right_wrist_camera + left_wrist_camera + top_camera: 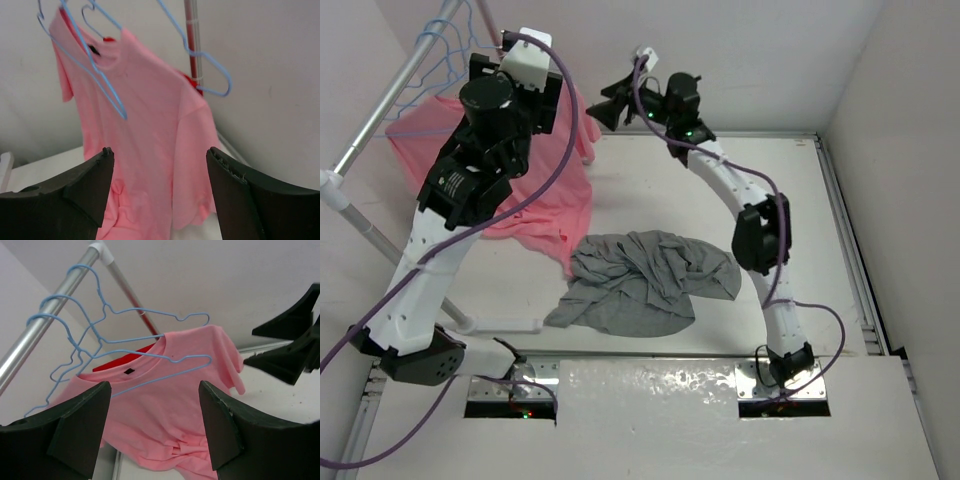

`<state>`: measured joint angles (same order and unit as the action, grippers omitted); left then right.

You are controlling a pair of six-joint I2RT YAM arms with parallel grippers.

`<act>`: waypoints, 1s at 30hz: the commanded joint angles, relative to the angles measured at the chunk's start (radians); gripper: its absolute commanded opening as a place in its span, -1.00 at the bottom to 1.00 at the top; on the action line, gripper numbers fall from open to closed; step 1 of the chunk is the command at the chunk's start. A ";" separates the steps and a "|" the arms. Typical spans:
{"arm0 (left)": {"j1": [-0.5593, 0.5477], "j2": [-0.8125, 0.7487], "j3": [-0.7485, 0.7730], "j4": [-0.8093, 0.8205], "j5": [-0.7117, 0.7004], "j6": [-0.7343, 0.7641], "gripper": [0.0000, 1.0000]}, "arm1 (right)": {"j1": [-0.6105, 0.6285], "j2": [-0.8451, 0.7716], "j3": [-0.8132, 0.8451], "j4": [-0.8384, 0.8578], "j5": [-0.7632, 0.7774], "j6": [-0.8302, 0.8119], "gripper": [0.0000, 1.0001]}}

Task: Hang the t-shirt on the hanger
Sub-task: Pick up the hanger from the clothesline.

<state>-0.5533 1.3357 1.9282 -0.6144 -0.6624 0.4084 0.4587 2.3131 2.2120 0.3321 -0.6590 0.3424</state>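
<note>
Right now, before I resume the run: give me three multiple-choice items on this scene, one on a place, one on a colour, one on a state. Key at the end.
1. Where is the grey t-shirt?
A. On a hanger
B. Crumpled on the table
C. In a hand

2. What colour are the wire hangers on the rail?
A. Black
B. White
C. Pale blue

3. How is the left hand?
A. Open, holding nothing
B. Shut on a hanger
C. Shut on the grey t-shirt

Key:
1 B: the top view shows it bunched up on the table, with no hand near it.
2 C: the left wrist view shows thin pale-blue wires hooked over the rail.
3 A: its fingers stand wide apart with nothing between them.
</note>
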 commanded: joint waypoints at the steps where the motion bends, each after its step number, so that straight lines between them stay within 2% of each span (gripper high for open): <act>1: 0.035 0.031 -0.011 0.042 -0.001 -0.032 0.36 | 0.057 0.046 0.080 0.246 -0.025 0.052 0.46; 3: 0.052 0.034 -0.053 0.045 0.032 -0.054 0.36 | 0.064 0.054 0.008 0.307 -0.036 0.111 0.47; 4: 0.056 0.027 -0.131 0.067 0.049 -0.075 0.36 | 0.060 0.036 -0.053 0.393 -0.030 0.137 0.46; 5: 0.065 0.011 -0.221 0.086 0.049 -0.091 0.36 | 0.051 -0.028 -0.198 0.433 -0.005 0.161 0.44; 8: 0.110 -0.009 -0.319 0.145 0.064 -0.224 0.34 | 0.044 -0.148 -0.397 0.469 0.031 0.109 0.43; 9: 0.122 -0.009 -0.355 0.156 0.066 -0.271 0.34 | 0.044 -0.220 -0.510 0.466 0.067 0.065 0.43; 13: 0.194 0.008 -0.383 0.185 0.111 -0.546 0.31 | 0.041 -0.336 -0.714 0.511 0.070 0.050 0.43; 16: 0.230 0.005 -0.388 0.206 0.145 -0.626 0.28 | 0.038 -0.408 -0.898 0.577 0.071 0.070 0.43; 19: 0.240 -0.004 -0.411 0.252 0.171 -0.635 0.28 | 0.038 -0.467 -0.985 0.608 0.079 0.078 0.43; 22: 0.304 -0.017 -0.422 0.313 0.262 -0.654 0.25 | 0.037 -0.517 -1.054 0.588 0.081 0.075 0.41; 27: 0.395 0.037 -0.325 0.349 0.427 -0.669 0.15 | 0.037 -0.587 -1.140 0.548 0.102 0.050 0.38; 30: 0.398 0.065 -0.288 0.358 0.428 -0.665 0.13 | 0.035 -0.636 -1.192 0.547 0.120 0.030 0.38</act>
<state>-0.1547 1.3857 1.5757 -0.3340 -0.3088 -0.2359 0.4942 1.7569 1.0451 0.8368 -0.5560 0.4068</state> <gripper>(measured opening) 0.570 0.689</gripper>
